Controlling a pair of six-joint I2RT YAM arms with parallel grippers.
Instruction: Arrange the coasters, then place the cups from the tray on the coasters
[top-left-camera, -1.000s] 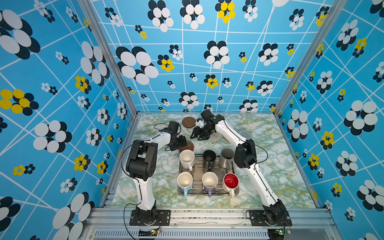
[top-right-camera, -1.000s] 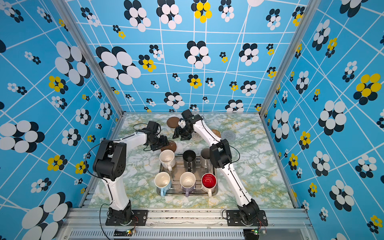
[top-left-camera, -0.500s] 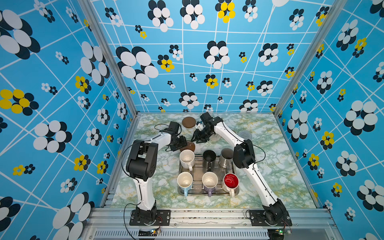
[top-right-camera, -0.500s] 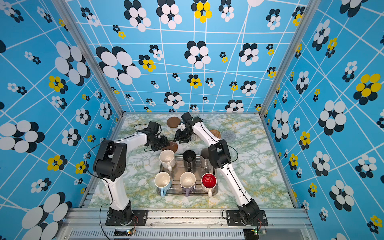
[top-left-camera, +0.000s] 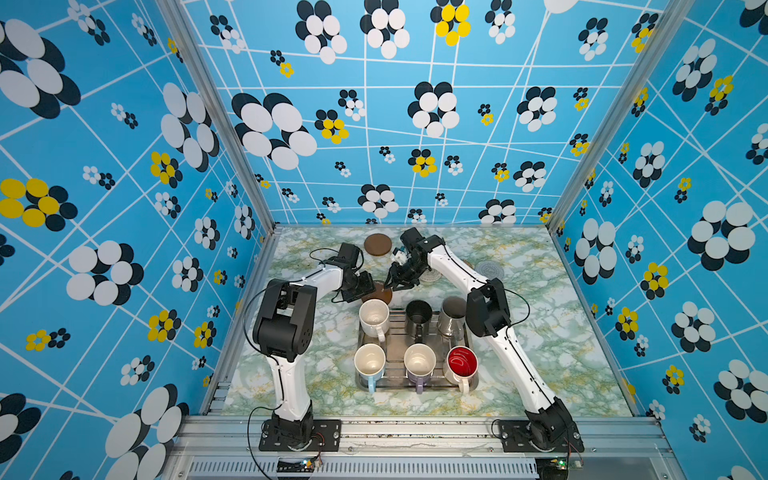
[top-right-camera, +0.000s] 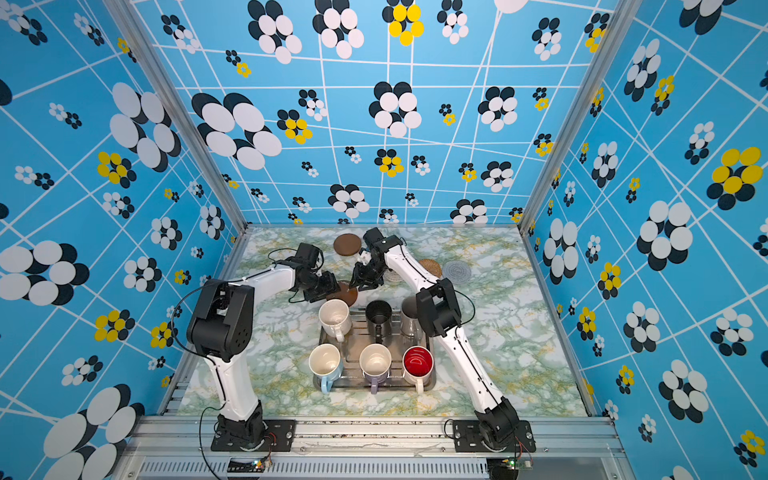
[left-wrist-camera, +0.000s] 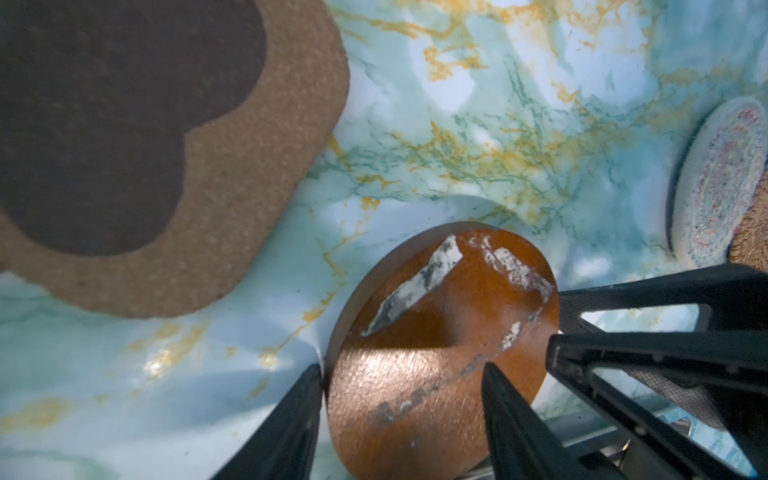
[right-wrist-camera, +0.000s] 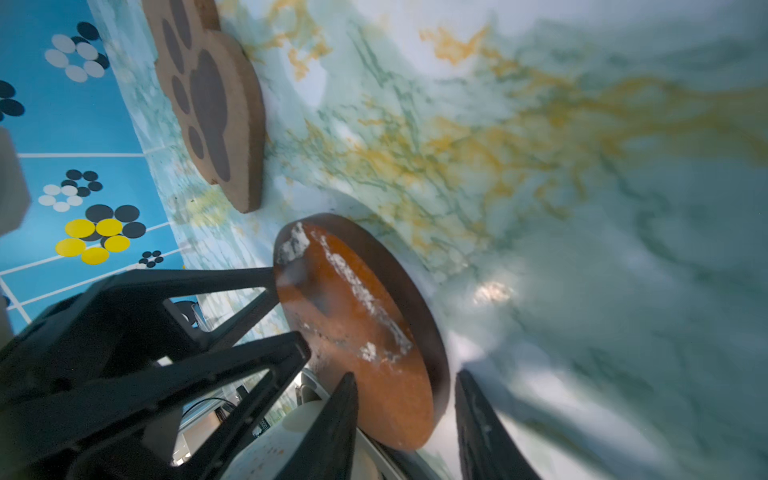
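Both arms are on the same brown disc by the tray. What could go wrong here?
1. The left gripper and right gripper crowd one brown disc: their fingers could clash.
2. The disc sits right beside the white speckled mug; a slip could knock it or land on the tray.

My left claw (left-wrist-camera: 403, 368) and right claw (right-wrist-camera: 406, 375) are showing matt black plastic. The brown disc (left-wrist-camera: 436, 332) is looking grainy and white-scuffed; the paw coaster (left-wrist-camera: 249, 187) corky and rough; the counter (left-wrist-camera: 540, 83) glossy, marble-printed; the tray (top-left-camera: 395, 343) is gleaming metal.

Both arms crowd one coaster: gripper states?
Left gripper: jaws apart at tilted brown disc; grip cannot be told.
Right gripper: straddles its rim; grip cannot be told.
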